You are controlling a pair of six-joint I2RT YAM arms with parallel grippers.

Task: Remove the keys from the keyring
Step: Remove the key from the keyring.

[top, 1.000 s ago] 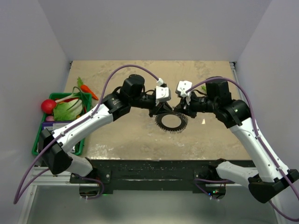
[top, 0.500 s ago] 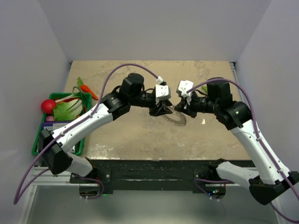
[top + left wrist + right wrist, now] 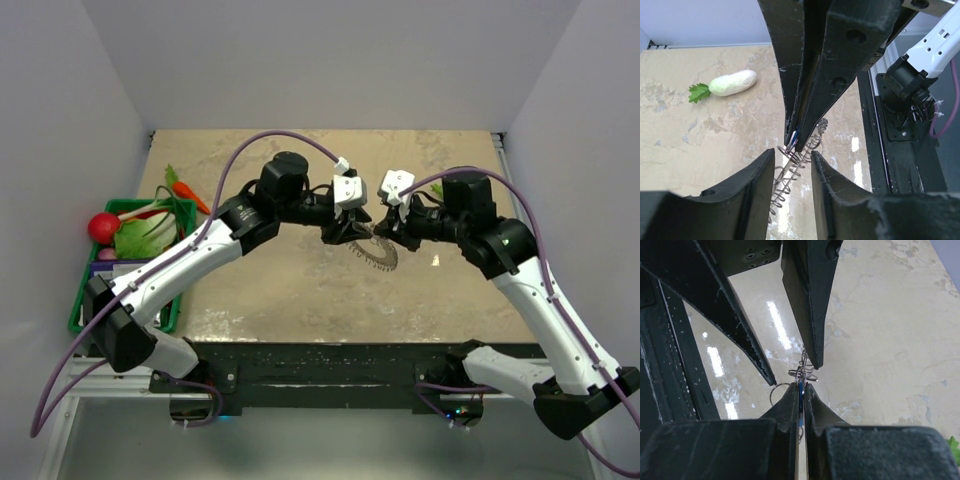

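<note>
Pretty clearly a robotics lab rig, not anybody's home or kitchen. You've got two white-and-black robot arms, the left arm (image 3: 190,260) and the right arm (image 3: 540,290), bolted to a black mounting plate (image 3: 330,365) at the near edge of a beige stone-look bench (image 3: 300,290). Purple cables (image 3: 270,142) loop off the wrists. The whole thing is boxed in by plain white walls (image 3: 330,60) on three sides, like a little recording booth. Off to the left sits a green crate (image 3: 75,300) with plastic-looking toy veg in it, including a red radish (image 3: 102,227), with a carrot (image 3: 188,193) just behind it. A white radish (image 3: 732,82) lies out on the bench. It's all test props, no real household clutter.
</note>
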